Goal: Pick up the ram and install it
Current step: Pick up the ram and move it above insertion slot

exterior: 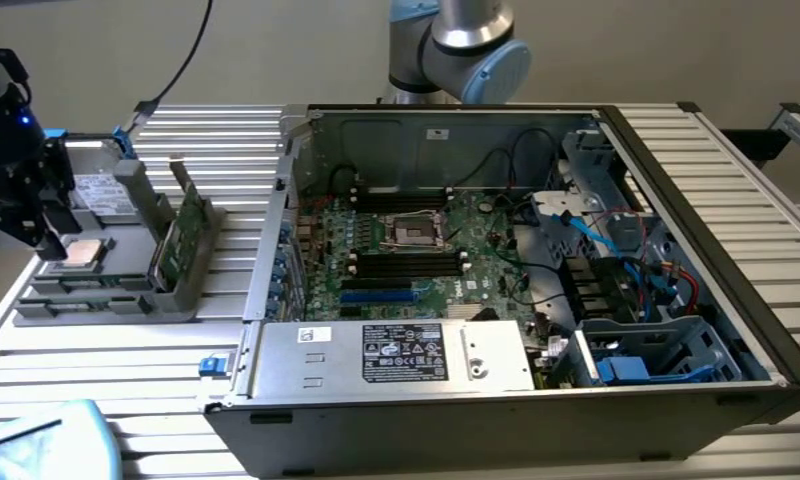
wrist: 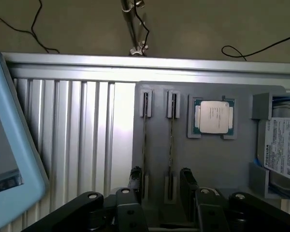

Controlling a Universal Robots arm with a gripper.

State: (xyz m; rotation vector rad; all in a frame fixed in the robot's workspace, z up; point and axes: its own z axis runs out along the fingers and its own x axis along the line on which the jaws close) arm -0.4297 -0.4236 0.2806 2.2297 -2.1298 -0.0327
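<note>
Hardware crowds the ribbed metal tabletop [exterior: 107, 370]. An open computer case [exterior: 740, 300] fills the middle, and inside it we see the motherboard [exterior: 440, 270] with its bare processor socket [exterior: 411, 232]. Dark memory slots [exterior: 407, 265] lie on the socket's near side, blue cables [exterior: 614, 240] run toward the exterior view's right, and a labelled power supply [exterior: 400, 355] sits along the near wall. At the exterior view's left, just beside the case, a grey holder [exterior: 80, 305] carries a square silver processor chip [exterior: 83, 252], a hard drive [wrist: 280, 150] and two thin boards standing on edge in parallel slots. A blue-rimmed tablet [exterior: 33, 440] sits at the near left corner. The case's left wall [exterior: 283, 220] rises between the holder and the motherboard. The ram [exterior: 173, 245] stands on its long edge in the holder, in front of the processor chip, with its ends caught in grey posts. It shows as a slim dark green strip, and we cannot make out its chips. In the wrist view both boards are thin lines seen edge-on, and we cannot tell which of them is the ram. The hand [exterior: 40, 235] hangs over the holder's left side, close to the processor chip and apart from the ram. Its dark fingers [wrist: 186, 181] are partly open and grip nothing.
</note>
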